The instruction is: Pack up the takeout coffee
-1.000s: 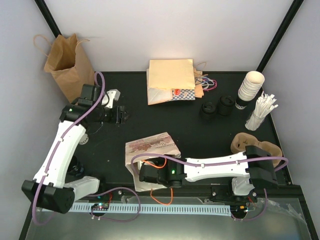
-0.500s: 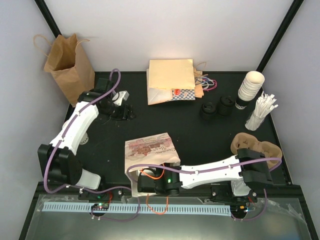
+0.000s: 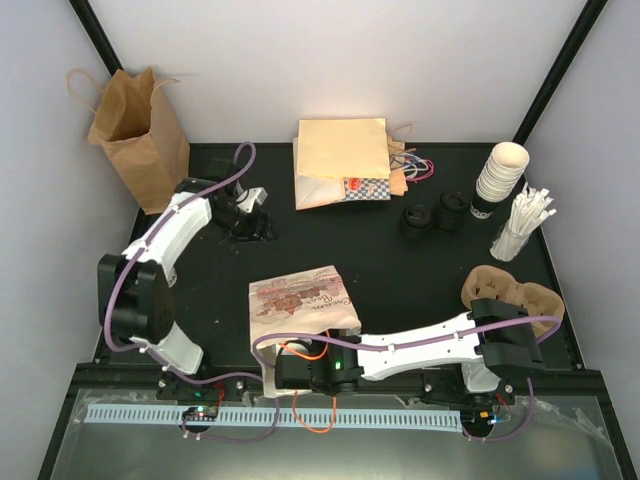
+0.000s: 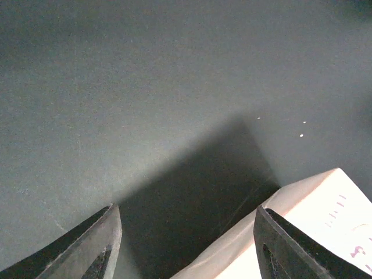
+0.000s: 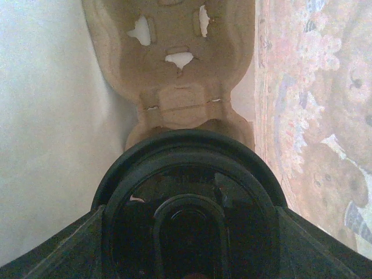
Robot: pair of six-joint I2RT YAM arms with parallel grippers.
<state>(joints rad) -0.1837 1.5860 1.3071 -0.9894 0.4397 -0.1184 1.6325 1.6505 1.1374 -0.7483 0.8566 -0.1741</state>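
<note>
The black table point(image 3: 400, 280) bears a printed bag point(image 3: 300, 295) (on its side), flat paper bags point(image 3: 340, 160), black lids point(image 3: 416, 220), stacked cups point(image 3: 500, 175).

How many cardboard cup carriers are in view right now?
2. One cup carrier lies near the table's right edge, partly under the right arm; the other shows in the right wrist view, past the black-lidded cup. Others may be hidden.

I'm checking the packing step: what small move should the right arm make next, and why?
Probably ease the takeout coffee deeper into the printed bag, toward the cardboard carrier. The right gripper holds it, and the carrier lies just beyond; whether the cup is seated cannot be seen.
</note>
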